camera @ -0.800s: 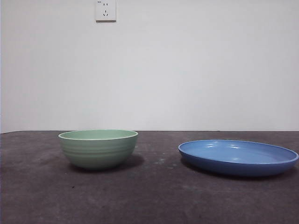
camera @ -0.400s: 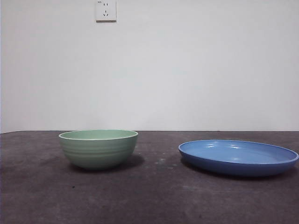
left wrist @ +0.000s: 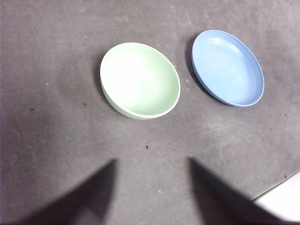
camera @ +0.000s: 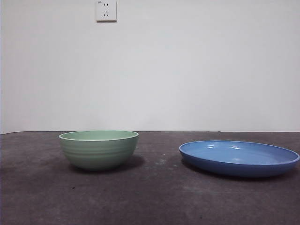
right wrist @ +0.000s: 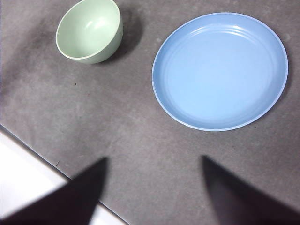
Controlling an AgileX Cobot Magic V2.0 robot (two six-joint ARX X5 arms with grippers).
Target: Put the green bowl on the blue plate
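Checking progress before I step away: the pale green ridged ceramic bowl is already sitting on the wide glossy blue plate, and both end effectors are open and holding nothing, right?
Not quite. The pale green ridged ceramic bowl stands on the dark table, apart from the wide glossy blue plate, which is empty; the front view shows the gap. The left end effector and right end effector are open and holding nothing.

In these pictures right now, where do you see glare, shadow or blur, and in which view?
Front view: sharp; white glints on the blue plate, a soft shadow beside the green bowl. Left wrist view: the bowl's inside is washed out nearly white, and the left gripper is dark and blurred. Right wrist view: the bowl casts a dark shadow, the plate has pale glare near its upper rim, and the right gripper is blurred.
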